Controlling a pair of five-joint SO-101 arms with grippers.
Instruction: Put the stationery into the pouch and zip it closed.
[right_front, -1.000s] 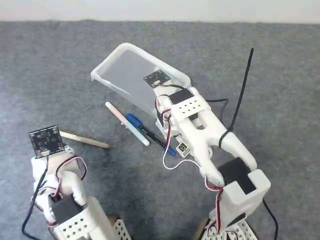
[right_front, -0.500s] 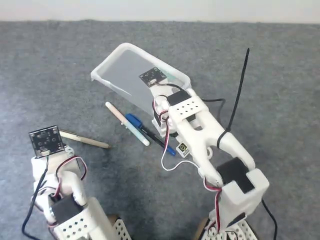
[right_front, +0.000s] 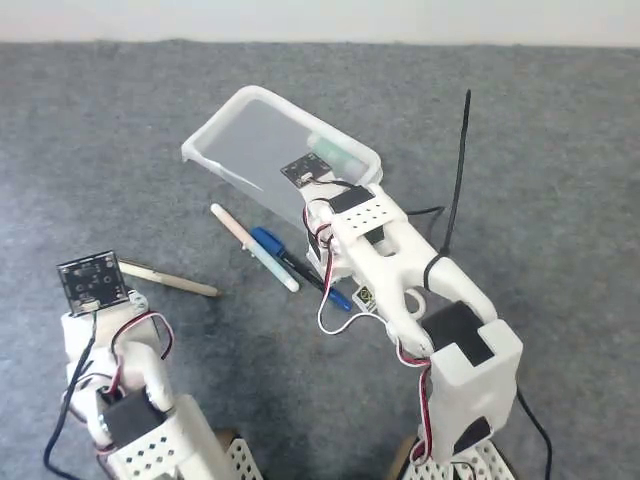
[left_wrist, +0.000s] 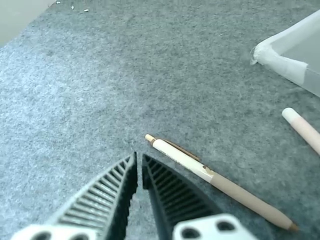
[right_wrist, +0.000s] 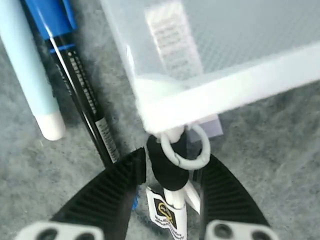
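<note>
The translucent pouch (right_front: 250, 140) lies at the back of the grey carpet with a pale green item (right_front: 335, 155) inside. At its near corner my right gripper (right_wrist: 175, 157) stands open, its fingers on either side of the black zipper pull (right_wrist: 167, 170) and its white ring (right_wrist: 182, 147). A pale blue pen (right_front: 255, 248) and a blue-capped black pen (right_front: 290, 262) lie side by side just left of that corner. A beige pen (left_wrist: 215, 180) lies close in front of my left gripper (left_wrist: 138, 159), which is shut on nothing well above the carpet.
The right arm (right_front: 400, 270) stretches over the carpet from the near edge to the pouch. A black cable (right_front: 455, 170) rises beside it. The left arm (right_front: 110, 330) stands at the near left. Bare carpet (right_front: 100, 150) spreads to the far left.
The right arm has swung a little to the left and drawn its wrist nearer, uncovering the pale green item in the pouch. The left arm and the pens have not moved.
</note>
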